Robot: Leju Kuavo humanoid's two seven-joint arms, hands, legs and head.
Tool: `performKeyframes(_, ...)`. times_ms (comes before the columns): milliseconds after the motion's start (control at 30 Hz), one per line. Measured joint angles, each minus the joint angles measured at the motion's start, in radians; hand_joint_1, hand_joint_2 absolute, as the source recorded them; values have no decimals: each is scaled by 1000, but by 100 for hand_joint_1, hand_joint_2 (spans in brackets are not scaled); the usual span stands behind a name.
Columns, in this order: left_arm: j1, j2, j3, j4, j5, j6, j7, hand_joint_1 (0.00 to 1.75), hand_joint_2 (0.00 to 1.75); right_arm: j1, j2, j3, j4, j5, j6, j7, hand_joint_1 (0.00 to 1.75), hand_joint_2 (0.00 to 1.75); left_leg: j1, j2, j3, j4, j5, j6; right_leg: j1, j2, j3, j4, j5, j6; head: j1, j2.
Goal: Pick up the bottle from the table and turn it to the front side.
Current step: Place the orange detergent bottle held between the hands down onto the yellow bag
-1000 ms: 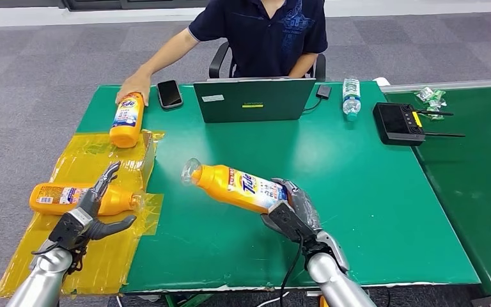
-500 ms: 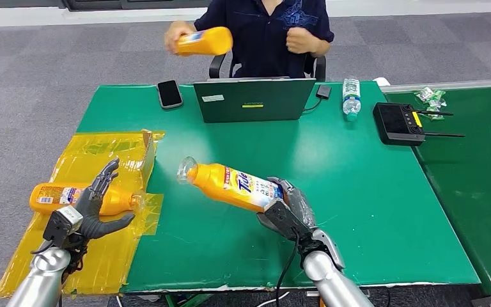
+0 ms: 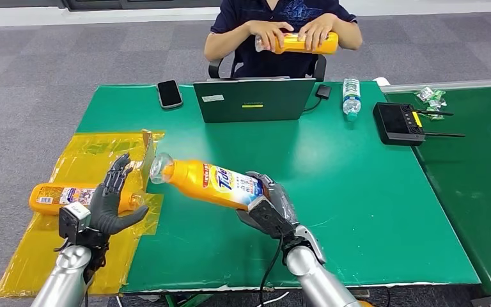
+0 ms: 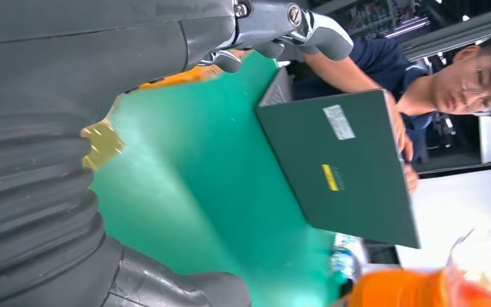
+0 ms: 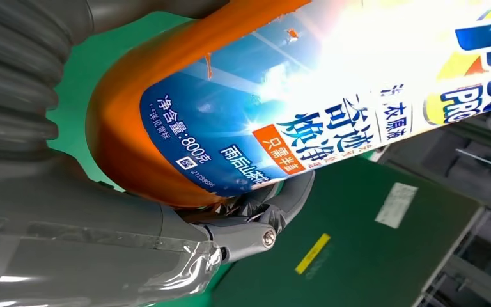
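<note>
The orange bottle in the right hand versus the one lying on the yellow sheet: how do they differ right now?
The held bottle is gripped at its base by the right hand, raised off the table and tilted, clear cap toward the left hand. The lying bottle rests flat on the yellow sheet, untouched. The held bottle's Tide logo shows; the lying one's does not. Both are orange.

Silver arms — dark grey hands, ribbed grey wrist covers (black cable at right hand (image 3: 270,212)).

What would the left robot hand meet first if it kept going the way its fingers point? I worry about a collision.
Probably nothing close by; the clear cap of the orange bottle that the right robot hand holds hangs to the right of the left robot hand's fingers, not ahead of them. Depth is unclear.
</note>
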Motion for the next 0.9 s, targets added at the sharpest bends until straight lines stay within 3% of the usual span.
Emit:
performKeyframes(600, -22, -145, 0, -29, 56, -51, 0, 0, 175, -52, 49, 25, 91, -70, -2, -15, 175, 175, 0, -1, 0, 0, 0, 0, 0, -1, 0, 0, 1, 0, 0, 0)
performKeyframes(900, -33, -172, 0, -29, 60, -57, 0, 0, 175, -55, 51, 25, 104, -77, -3, -15, 175, 175, 0, -1, 0, 0, 0, 0, 0, -1, 0, 0, 1, 0, 0, 0)
